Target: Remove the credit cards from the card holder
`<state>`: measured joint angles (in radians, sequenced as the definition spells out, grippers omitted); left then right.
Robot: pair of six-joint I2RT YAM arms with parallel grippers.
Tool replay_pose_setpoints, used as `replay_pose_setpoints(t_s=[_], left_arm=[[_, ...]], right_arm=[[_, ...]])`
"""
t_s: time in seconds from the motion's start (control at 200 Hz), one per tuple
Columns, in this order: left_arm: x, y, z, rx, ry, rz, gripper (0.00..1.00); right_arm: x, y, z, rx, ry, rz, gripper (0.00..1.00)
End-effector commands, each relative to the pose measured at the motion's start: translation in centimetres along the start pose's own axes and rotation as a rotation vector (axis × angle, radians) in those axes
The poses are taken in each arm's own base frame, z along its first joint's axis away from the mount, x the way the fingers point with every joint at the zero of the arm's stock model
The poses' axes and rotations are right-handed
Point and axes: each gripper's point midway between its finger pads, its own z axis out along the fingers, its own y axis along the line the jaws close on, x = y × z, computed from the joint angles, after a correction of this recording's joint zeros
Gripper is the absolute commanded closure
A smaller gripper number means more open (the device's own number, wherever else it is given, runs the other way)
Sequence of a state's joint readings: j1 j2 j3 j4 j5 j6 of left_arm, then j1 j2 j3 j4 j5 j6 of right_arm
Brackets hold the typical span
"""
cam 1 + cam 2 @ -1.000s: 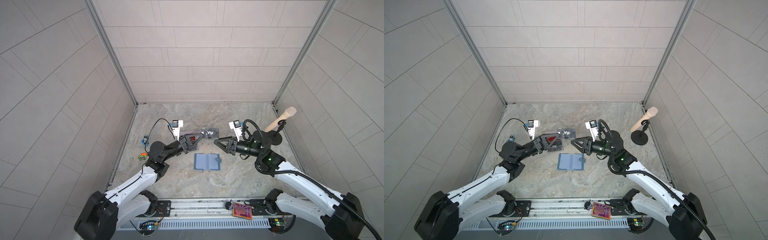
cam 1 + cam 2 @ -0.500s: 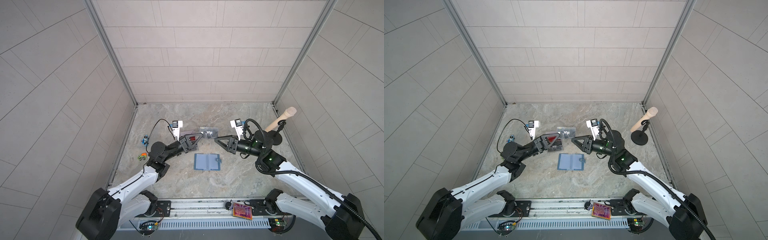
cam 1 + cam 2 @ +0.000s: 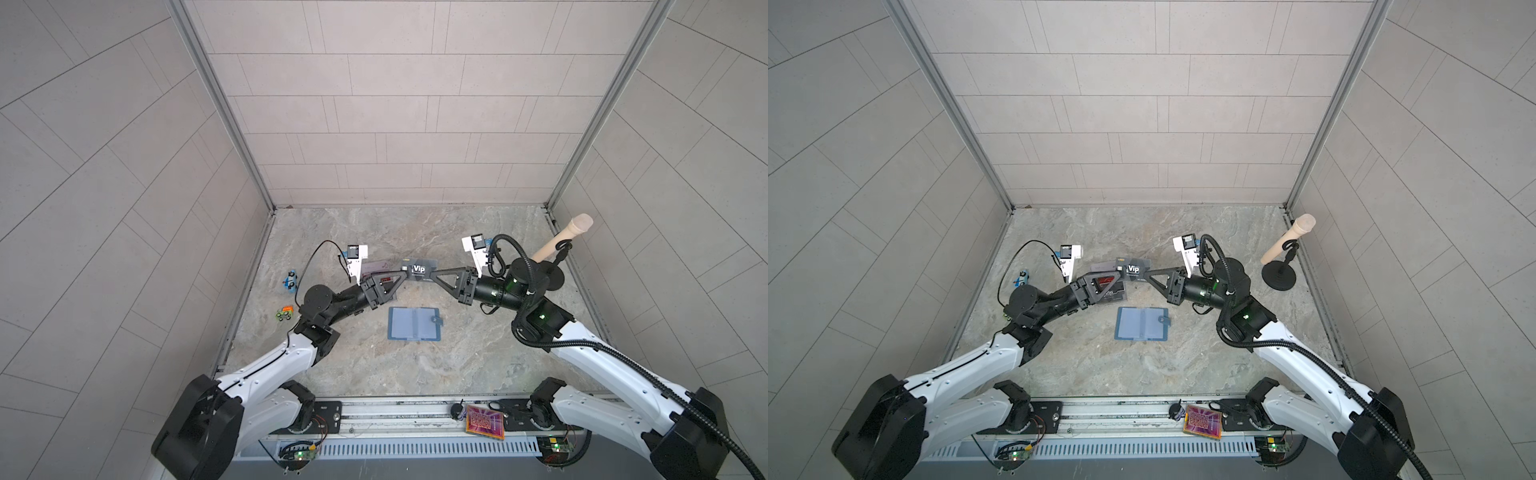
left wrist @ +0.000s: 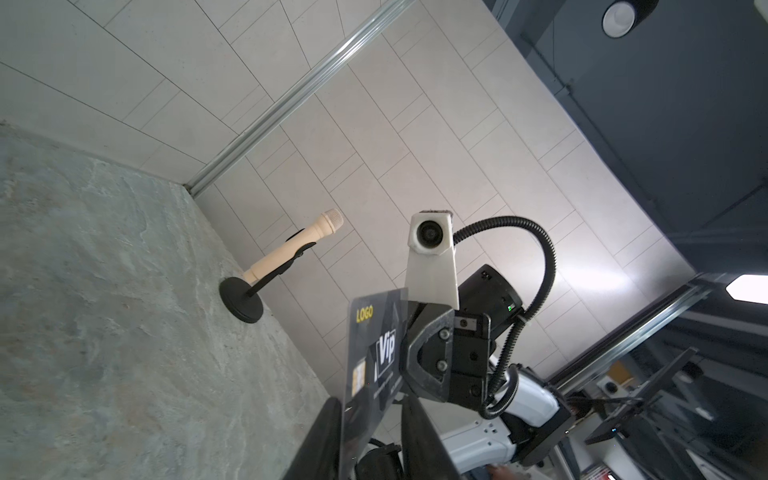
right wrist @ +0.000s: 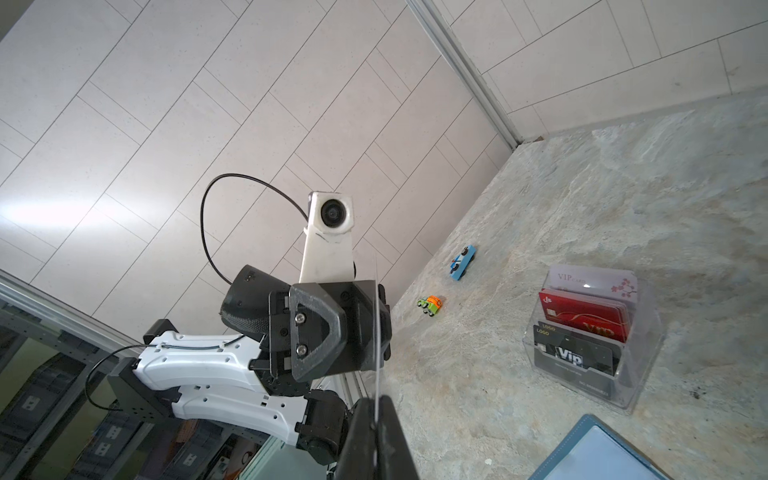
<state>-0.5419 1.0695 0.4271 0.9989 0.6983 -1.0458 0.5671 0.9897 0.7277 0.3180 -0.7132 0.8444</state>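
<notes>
**A:** In both top views, where is the dark grey-black plastic card (image 3: pixel 419 269) (image 3: pixel 1133 269) with the white "Vip"?

**B:** In the air, bridging the two claws. The right claw (image 3: pixel 434 277) pinches one end. The left claw (image 3: pixel 400 276) sits at the other end, but I cannot judge its grip from above.

**A:** And the slate-blue leather-look booklet card holder (image 3: pixel 414 324) (image 3: pixel 1142 324)?

**B:** It lies open and flat on the marbled stone surface (image 3: pixel 478 357), closer to the robot's base than both claws. Neither claw touches it.

**A:** Left wrist view?

**B:** The left claw (image 4: pixel 370 405) is released, its black fingers (image 4: pixel 326 436) parted. The card rises between them, close against one finger with a clear gap to the other. Behind it, a beige microphone on a round black stand (image 4: pixel 291 249) is near the wall.

**A:** Right wrist view?

**B:** The card shows edge-on as a thin line, clenched in the right claw (image 5: pixel 376 405). A clear acrylic tiered stand (image 5: pixel 640 361) carries a whitish-pink card (image 5: pixel 590 282), a red card (image 5: pixel 582 316) with gold "VIP" and a second dark card (image 5: pixel 577 357). A small blue toy car (image 5: pixel 462 257) and a green-orange toy car (image 5: pixel 431 305) lie near the wall.
</notes>
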Motion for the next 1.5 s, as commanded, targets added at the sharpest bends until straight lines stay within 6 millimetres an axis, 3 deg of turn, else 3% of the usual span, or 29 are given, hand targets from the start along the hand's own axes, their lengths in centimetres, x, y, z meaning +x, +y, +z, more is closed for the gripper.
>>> replay_pose_setpoints(t_s=[0.0,0.115,0.25,0.456,0.621,0.831,1.257,1.492], left_arm=[[1.2,-0.1,0.2,-0.028,0.100,0.067,0.57],[3.2,2.1,-1.0,-0.215,0.282,0.202,0.51],[3.8,2.0,-2.7,-0.329,0.480,0.371,0.48],[4.9,-1.3,-3.4,-0.173,0.688,0.437,0.44],[5.7,-2.1,-3.6,-0.097,0.807,0.423,0.49],[5.7,-2.5,-3.0,-0.047,0.838,0.402,0.53],[6.0,-3.7,-3.6,-0.005,0.867,0.395,0.56],[6.3,-3.0,-3.4,-0.015,0.880,0.372,0.57]], right_arm=[[-0.5,0.6,-0.6,0.019,0.000,-0.043,1.00],[0.6,0.0,-0.8,0.065,0.072,-0.068,1.00],[2.1,0.4,-0.9,0.052,0.173,-0.101,1.00],[5.1,1.2,-1.6,0.010,0.366,-0.187,1.00],[7.2,2.3,-2.0,-0.076,0.510,-0.221,1.00],[8.2,2.6,-1.5,-0.132,0.586,-0.224,1.00],[7.8,1.9,-0.5,-0.117,0.579,-0.228,1.00],[8.0,2.4,-0.2,-0.151,0.584,-0.234,1.00]])
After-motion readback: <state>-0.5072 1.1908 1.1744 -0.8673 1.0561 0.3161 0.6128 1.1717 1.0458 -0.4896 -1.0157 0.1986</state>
